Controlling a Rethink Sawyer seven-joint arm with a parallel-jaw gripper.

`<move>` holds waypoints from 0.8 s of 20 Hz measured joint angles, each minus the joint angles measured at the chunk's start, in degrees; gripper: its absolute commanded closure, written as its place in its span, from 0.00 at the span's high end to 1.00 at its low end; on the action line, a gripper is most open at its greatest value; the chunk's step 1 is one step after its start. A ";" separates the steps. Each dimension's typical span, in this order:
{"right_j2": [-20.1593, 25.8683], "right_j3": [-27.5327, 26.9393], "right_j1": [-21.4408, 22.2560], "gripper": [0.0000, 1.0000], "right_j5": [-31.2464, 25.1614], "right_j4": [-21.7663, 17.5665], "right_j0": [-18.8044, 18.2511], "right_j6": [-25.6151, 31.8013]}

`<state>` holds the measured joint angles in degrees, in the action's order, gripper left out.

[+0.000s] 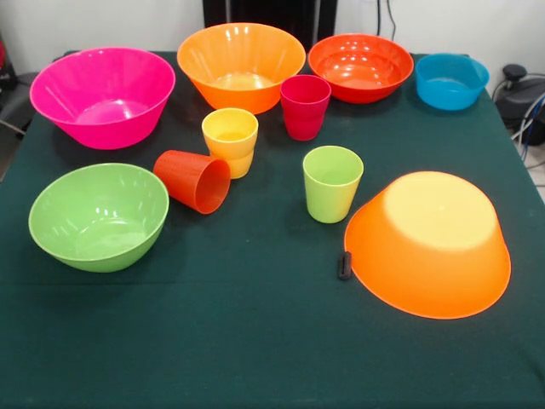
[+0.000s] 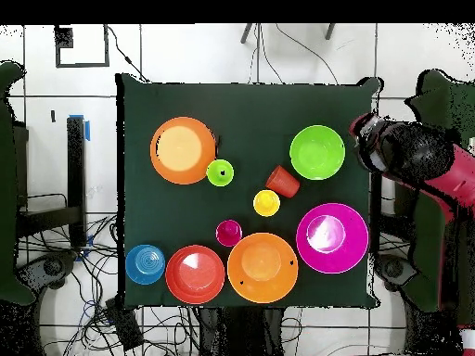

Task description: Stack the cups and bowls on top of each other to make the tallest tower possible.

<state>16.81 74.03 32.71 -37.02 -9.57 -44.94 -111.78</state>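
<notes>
Front cam looks down across the table (image 1: 255, 358) from its near edge; overhead looks straight down; only overhead covers the whole tabletop.

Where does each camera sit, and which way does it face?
Front view: at the table's near side, looking across it and steeply downward; no robot arm shows.
Overhead view: above the table, looking straight down; the red and black arm shows at the right edge.
Shared: the same tabletop, including the upside-down orange bowl, turned half round between views.

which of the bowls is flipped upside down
The large orange bowl nearest the front-view camera, beside the lime green cup. Its base faces up, while the other bowls, including the second orange one, sit open side up.
</notes>
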 measured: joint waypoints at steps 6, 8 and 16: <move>5.21 3.82 0.23 0.00 0.04 -2.14 -2.81 2.05; 6.13 4.46 0.20 0.00 0.04 -2.20 -3.19 2.05; 10.60 7.86 0.21 0.00 0.04 -3.44 -3.82 2.05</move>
<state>27.41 81.89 32.92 -36.98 -13.00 -48.76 -109.73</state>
